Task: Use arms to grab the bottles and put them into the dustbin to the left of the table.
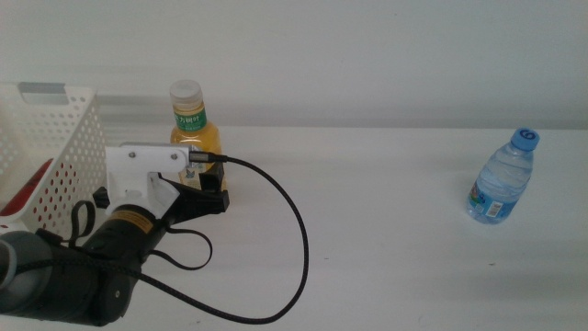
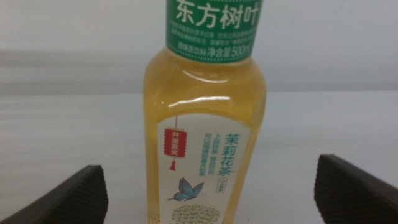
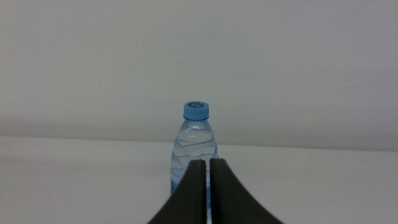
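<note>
Juice bottle [image 2: 205,118] stands upright just right of the dustbin [image 1: 55,138], centred between the wide-open, empty left gripper [image 2: 208,193] jaws, untouched. Right gripper [image 3: 207,193] is pressed closed, empty, aimed at the far-off water bottle [image 3: 194,143].

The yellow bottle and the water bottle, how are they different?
The yellow bottle has a white cap and green label; the water bottle is clear with a blue cap. The yellow bottle stands by the dustbin, between the left end effector's open jaws; the water bottle stands alone. Both are upright.
</note>
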You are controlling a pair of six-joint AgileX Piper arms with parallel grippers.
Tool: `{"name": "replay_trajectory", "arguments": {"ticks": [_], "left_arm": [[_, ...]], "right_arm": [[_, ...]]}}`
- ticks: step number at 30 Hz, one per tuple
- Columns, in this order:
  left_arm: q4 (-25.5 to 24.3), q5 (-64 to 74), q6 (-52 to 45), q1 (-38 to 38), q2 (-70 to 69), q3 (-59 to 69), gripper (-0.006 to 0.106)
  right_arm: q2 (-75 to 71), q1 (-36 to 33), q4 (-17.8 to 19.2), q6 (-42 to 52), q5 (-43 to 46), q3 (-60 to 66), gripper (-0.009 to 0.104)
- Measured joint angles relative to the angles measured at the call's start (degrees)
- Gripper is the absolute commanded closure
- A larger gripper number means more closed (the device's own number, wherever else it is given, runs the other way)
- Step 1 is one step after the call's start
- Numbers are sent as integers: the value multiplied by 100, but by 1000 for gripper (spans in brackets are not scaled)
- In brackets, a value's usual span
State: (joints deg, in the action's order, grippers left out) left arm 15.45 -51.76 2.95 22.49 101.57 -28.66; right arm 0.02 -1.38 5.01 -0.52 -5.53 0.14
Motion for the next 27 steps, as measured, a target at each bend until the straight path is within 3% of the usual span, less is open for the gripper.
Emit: {"name": "replay_trajectory", "arguments": {"ticks": [27], "left_arm": [[88, -1103, 203, 0, 1065, -187, 12]], "right_arm": [[0, 0, 0, 0, 0, 0, 97]]}}
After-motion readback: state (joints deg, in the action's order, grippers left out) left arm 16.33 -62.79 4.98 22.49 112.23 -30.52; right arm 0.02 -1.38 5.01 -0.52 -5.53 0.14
